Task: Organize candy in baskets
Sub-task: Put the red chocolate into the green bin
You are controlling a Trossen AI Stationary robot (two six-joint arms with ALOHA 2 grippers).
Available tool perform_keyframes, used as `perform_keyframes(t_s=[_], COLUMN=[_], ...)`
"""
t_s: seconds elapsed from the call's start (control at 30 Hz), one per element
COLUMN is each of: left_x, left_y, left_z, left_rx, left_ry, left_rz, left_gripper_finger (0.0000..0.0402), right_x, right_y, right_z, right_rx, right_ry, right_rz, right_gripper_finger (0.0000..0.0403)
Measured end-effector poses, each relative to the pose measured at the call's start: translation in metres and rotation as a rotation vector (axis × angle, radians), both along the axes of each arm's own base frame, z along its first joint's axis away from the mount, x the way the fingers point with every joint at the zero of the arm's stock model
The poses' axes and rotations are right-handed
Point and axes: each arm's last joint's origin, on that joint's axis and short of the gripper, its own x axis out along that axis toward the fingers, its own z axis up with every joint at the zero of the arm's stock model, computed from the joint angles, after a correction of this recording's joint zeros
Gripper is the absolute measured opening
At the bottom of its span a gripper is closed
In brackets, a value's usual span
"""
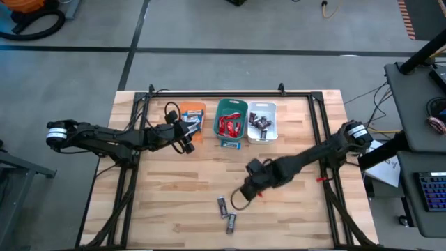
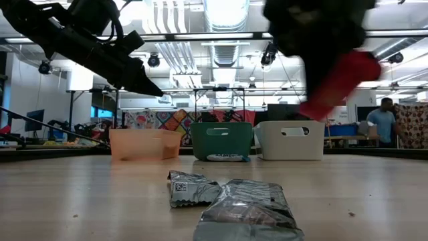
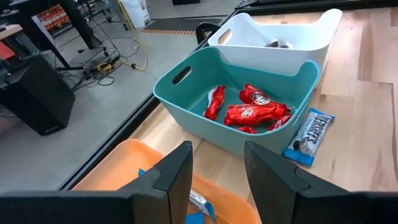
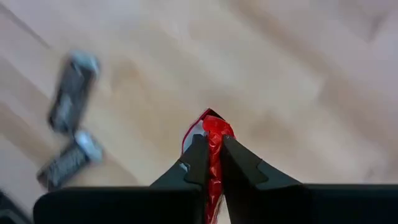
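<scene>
Sorting nearly done; right pincer (image 4: 211, 163) clamps a red candy (image 4: 214, 146) above the table (image 1: 174, 188)

Orange basket (image 1: 194, 118), teal basket (image 1: 231, 122) and white basket (image 1: 262, 120) already hold candy; two dark bars (image 1: 226, 213) (near edge) and a blue-and-white bar (image 3: 310, 136) beside the teal basket remain; left pincer (image 3: 217, 171) hovers half-open and empty over the orange basket; nothing blocks the way.

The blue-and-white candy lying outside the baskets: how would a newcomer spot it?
Find the three bins along the table's far edge and take the middle teal basket. The blue-and-white bar lies on the wood against its front wall, the only candy beside a bin, not inside.
</scene>
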Motion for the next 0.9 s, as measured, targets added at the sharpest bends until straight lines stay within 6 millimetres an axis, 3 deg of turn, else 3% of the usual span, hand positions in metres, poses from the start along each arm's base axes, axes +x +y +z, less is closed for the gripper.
perform_keyframes(t_s=[0.47, 0.7, 0.9], left_x=[0.000, 0.000, 0.000], left_y=[-0.002, -0.002, -0.002], left_z=[0.000, 0.000, 0.000], left_rx=[-0.054, -0.069, -0.072], left_ry=[-0.040, -0.049, -0.052], left_rz=[0.014, 0.019, 0.020], left_gripper_finger=[0.0130, 0.0130, 0.0130], right_x=[0.049, 0.056, 0.063], right_y=[-0.116, -0.177, -0.209], right_z=[0.035, 0.045, 0.040], right_rx=[-0.449, -0.641, -0.785], right_ry=[-0.268, -0.320, -0.320], right_rz=[0.266, 0.326, 0.432], right_gripper_finger=[0.0023, 0.0023, 0.0023])
